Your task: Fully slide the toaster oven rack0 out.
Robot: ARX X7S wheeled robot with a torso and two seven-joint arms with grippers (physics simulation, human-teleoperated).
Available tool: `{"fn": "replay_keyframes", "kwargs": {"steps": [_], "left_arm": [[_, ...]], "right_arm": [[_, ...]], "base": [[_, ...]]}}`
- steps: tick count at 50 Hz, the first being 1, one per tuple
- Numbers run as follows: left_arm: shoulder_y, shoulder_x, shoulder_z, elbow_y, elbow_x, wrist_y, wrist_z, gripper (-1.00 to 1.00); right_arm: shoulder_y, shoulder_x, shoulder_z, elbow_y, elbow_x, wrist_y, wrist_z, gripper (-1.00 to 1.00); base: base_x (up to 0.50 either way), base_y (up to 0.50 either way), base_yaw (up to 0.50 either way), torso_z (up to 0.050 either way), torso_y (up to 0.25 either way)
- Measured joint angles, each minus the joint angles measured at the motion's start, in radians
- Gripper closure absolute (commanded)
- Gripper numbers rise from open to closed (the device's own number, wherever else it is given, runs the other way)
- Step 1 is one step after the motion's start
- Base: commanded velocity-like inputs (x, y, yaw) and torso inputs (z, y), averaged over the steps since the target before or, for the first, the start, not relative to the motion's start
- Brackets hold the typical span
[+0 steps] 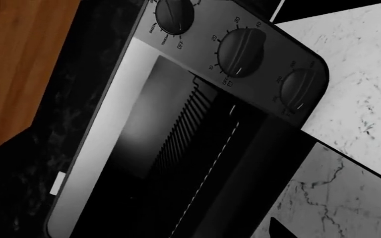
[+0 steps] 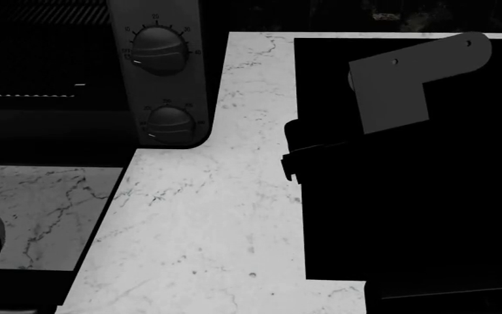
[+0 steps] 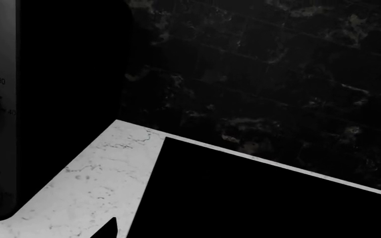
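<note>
The toaster oven [image 1: 197,148] fills the left wrist view, with its grey control strip [image 1: 243,54] and round dials. Its door is down, and marble shows through the glass [image 2: 50,209]. Inside the dark cavity are a ribbed grille [image 1: 177,124] and a thin dotted line [image 1: 210,168] that looks like the rack's front edge. That line also shows in the head view [image 2: 24,95]. Of my left gripper only one dark fingertip [image 1: 275,231] shows, close in front of the oven opening. Of my right gripper only one fingertip [image 3: 109,231] shows, over the counter right of the oven.
A flat black cooktop [image 2: 425,216] lies to the right on the white marble counter [image 2: 207,222]. My right arm's grey bracket [image 2: 399,85] hangs over it. A dark marbled backsplash [image 3: 263,84] stands behind. A wooden surface [image 1: 12,64] lies beyond the oven.
</note>
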Motion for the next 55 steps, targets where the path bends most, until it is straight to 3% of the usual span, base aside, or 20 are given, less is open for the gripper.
{"fn": "replay_keyframes", "kwargs": {"steps": [10, 25, 55], "left_arm": [[-0.023, 0.023, 0.176, -0.073, 0.217, 0.084, 0.137, -1.00], [-0.052, 0.074, 0.345, -0.216, 0.417, 0.198, 0.266, -1.00], [-0.044, 0.187, 0.474, -0.593, 0.618, 0.433, 0.391, -1.00]], "right_arm": [[-0.010, -0.001, 0.003, -0.005, 0.004, -0.001, 0.005, -1.00], [-0.029, -0.002, 0.010, -0.007, 0.012, -0.008, 0.012, -1.00], [-0.047, -0.003, 0.016, 0.012, 0.029, -0.026, 0.020, -1.00]], "base": [[0.00, 0.00, 0.00, 0.000, 0.000], [0.00, 0.00, 0.00, 0.000, 0.000], [0.00, 0.00, 0.00, 0.000, 0.000]]}}
